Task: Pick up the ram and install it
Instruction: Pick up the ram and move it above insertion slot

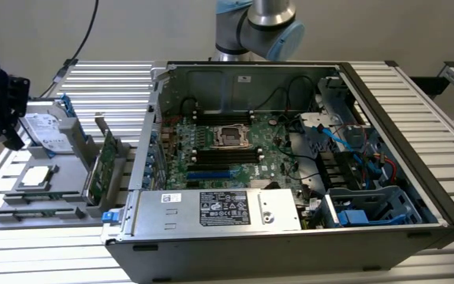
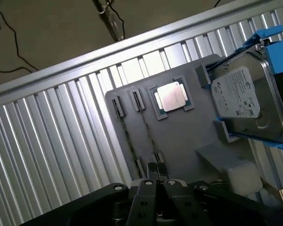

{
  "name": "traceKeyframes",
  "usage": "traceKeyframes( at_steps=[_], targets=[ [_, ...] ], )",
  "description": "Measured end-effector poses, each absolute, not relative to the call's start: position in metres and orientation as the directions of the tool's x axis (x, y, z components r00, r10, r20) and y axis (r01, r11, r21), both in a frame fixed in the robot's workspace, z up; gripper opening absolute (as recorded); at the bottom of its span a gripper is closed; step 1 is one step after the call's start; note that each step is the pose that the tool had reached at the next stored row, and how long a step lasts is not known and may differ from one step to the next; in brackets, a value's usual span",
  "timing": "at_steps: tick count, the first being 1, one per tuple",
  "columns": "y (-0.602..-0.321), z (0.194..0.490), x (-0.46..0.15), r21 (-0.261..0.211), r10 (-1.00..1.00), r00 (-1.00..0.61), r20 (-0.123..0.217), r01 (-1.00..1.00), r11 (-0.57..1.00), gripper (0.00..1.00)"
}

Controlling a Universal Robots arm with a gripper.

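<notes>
the ram (image 2: 148,134) looks to be the thin dark strip standing on edge in a narrow groove of the grey tray (image 2: 179,141). a second strip (image 2: 129,141) stands in the groove just beside it. both are seen edge-on from the wrist, so their chips cannot be made out. standing on edge likely leaves the long top rim free to be pinched.

from the exterior view's left, the black hand (image 1: 10,139) hangs at the tray's left side, over the ribbed metal surface (image 1: 93,77). in the wrist view the hand (image 2: 159,183) has its fingers pressed together with nothing between them. it is poised over the groove ends nearest to it, so the ram is not yet picked up.

further right on the tray, each part has its own seat:
- the hard drive (image 1: 44,133) leans tilted in blue rails.
- a square chip (image 1: 38,176) lies flat in a recess.
- a green card (image 1: 101,171) stands upright at the tray's right edge.

right of the tray, the computer case (image 1: 274,254) lies on its side with the cover off. this turns the main board (image 1: 211,163) upward, probably so it can be reached from above. its black memory slots (image 1: 225,155), beside the socket, look unfilled.
</notes>
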State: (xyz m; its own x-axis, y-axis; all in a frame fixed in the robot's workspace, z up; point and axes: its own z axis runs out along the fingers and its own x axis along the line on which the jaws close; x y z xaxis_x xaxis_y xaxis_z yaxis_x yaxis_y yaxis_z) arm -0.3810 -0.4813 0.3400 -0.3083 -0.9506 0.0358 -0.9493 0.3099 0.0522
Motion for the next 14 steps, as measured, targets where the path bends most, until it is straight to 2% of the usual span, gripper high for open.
traceKeyframes(
  at_steps=[14],
  targets=[
    [-0.4813, 0.3375, -0.3811, 0.052, -0.997, -0.062, 0.036, -0.997, 0.063, 0.11]
  ],
)
